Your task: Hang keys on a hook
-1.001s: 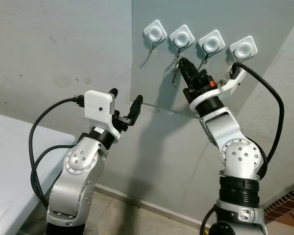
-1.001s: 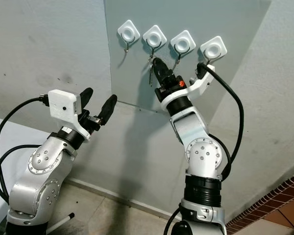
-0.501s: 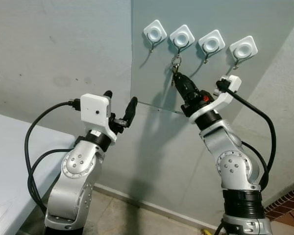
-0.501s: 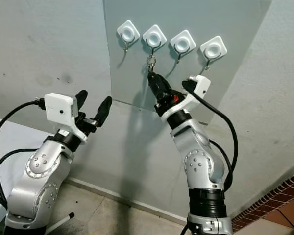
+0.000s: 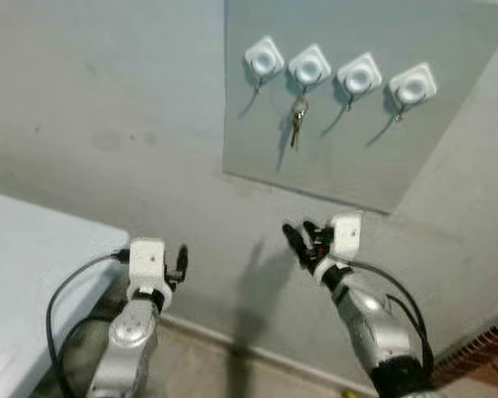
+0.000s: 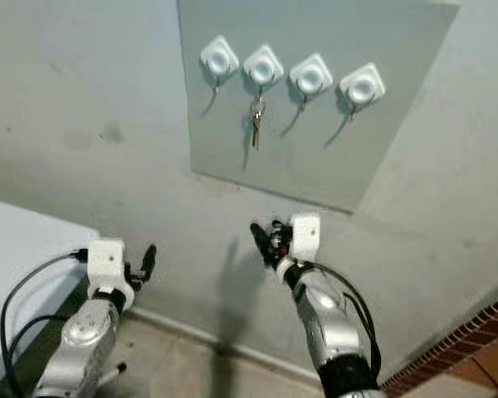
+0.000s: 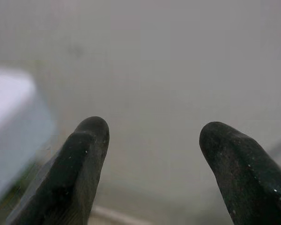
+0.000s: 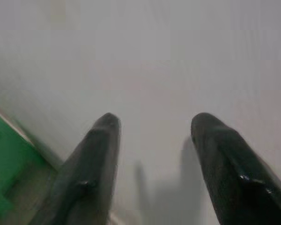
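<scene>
Wall [image 5: 108,108] grey, plain, with a grey panel [image 5: 349,157] mounted on it carrying a row of four white hooks [image 5: 309,65]. Worktop [image 5: 25,274], pale, sits at the robot's left edge. Keys [image 5: 296,120] hang from the second hook from the left: small silver bunch on a ring, long axis vertical, blades pointing straight down, lying close against the panel; finer detail too small to tell. Both arms are low, well below the panel and well apart from the keys. Right gripper [image 5: 302,236] points roughly level toward the wall, jaws parted at a moderate gap, holding nothing, touching nothing; right wrist view shows the two black fingers [image 8: 91,168] spread with bare wall between. Left gripper [image 5: 179,259] is near the worktop's edge, jaws likewise apart and empty; left wrist view shows its fingers [image 7: 82,164] spread, blurred wall and worktop corner beyond.
</scene>
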`<state>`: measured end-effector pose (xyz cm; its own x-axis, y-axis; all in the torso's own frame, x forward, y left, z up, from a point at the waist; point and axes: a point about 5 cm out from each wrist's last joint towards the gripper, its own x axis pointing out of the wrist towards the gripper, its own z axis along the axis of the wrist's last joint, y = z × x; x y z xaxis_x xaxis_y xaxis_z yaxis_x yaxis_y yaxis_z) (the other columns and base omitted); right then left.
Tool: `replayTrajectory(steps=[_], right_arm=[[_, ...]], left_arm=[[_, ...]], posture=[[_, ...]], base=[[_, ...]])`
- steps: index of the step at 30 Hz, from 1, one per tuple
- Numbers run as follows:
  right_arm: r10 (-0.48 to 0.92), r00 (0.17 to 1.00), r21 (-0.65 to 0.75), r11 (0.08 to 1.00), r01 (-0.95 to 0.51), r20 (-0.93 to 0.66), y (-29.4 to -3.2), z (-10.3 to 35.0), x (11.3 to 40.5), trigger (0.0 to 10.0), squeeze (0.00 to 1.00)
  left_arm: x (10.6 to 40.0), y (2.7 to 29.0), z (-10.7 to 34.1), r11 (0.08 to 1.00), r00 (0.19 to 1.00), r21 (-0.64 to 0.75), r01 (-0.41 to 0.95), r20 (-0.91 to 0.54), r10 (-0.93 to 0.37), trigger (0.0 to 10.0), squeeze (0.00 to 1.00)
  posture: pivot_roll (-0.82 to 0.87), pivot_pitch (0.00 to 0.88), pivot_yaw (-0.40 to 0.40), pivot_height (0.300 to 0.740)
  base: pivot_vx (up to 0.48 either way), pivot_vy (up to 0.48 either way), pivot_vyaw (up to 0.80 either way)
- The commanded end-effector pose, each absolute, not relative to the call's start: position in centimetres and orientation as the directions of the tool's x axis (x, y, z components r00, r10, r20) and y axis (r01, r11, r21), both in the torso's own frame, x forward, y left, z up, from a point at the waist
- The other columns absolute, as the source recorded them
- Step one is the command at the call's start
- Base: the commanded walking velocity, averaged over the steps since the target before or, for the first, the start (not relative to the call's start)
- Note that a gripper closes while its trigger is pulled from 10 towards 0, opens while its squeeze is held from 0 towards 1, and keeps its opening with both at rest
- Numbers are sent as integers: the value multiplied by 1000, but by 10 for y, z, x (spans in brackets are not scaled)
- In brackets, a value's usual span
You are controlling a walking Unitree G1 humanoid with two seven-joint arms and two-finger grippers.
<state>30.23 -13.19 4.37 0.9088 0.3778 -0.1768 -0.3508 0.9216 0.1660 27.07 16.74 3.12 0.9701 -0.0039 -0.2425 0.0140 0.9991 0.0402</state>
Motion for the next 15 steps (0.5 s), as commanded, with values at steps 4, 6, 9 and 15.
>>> replayTrajectory(steps=[4,6,9,15], right_arm=[[301,898,95,954,-286,-321,-148,6,283,10000,1000],[280,888,77,959,-271,-366,-153,-4,275,10000,1000],[252,861,49,965,-257,-442,-159,-21,261,10000,1000],[170,813,-1,979,-206,-557,-171,-45,234,10000,1000]], left_arm=[[265,168,2,999,947,25,35,-321,-25,10000,0],[261,167,-6,999,937,6,35,-348,-30,10000,0],[255,166,-18,999,917,14,43,-398,-33,10000,0],[239,166,-39,997,863,17,73,-503,-54,10000,0]], posture=[[-62,0,-24,728],[-63,0,-22,728],[-73,0,-14,728],[-95,0,5,728]], base=[[0,0,0],[0,0,0],[0,0,0],[0,0,0]])
